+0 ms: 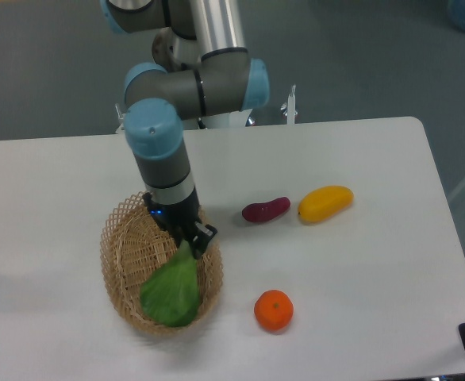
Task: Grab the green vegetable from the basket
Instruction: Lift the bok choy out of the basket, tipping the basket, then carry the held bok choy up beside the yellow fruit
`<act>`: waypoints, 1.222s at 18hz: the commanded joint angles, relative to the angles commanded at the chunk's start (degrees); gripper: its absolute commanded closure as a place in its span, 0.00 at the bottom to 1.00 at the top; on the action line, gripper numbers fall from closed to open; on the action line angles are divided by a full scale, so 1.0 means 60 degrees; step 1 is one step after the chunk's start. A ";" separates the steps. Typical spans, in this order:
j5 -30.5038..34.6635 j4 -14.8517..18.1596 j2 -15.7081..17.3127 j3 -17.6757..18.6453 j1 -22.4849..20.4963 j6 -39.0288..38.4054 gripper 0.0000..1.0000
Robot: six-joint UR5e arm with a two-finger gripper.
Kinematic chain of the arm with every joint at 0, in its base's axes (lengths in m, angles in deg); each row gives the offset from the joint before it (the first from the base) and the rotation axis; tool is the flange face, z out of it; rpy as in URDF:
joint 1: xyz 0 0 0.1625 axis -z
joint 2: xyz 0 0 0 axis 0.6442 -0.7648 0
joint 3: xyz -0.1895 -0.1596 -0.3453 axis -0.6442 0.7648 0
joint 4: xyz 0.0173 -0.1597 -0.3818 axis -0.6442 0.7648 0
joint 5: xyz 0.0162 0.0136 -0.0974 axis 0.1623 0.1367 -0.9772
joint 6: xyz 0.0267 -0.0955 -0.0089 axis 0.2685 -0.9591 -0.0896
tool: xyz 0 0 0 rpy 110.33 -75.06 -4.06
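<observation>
One white table [375,262], grey floor [359,55].

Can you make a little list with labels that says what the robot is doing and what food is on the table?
gripper: shut on the green vegetable's narrow end
green vegetable: leafy end over the basket's right side
basket: tan wicker, on the table's left part
purple piece: on the table, right of the basket
yellow fruit: just right of the purple piece
orange fruit: in front, near the basket
table: white
</observation>
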 joint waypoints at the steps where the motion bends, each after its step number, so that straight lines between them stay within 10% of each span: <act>1: -0.0132 0.0000 0.0030 -0.0087 -0.0278 0.0322 0.54; 22: -0.0851 0.1187 -0.0028 -0.0777 -0.4207 0.6242 0.54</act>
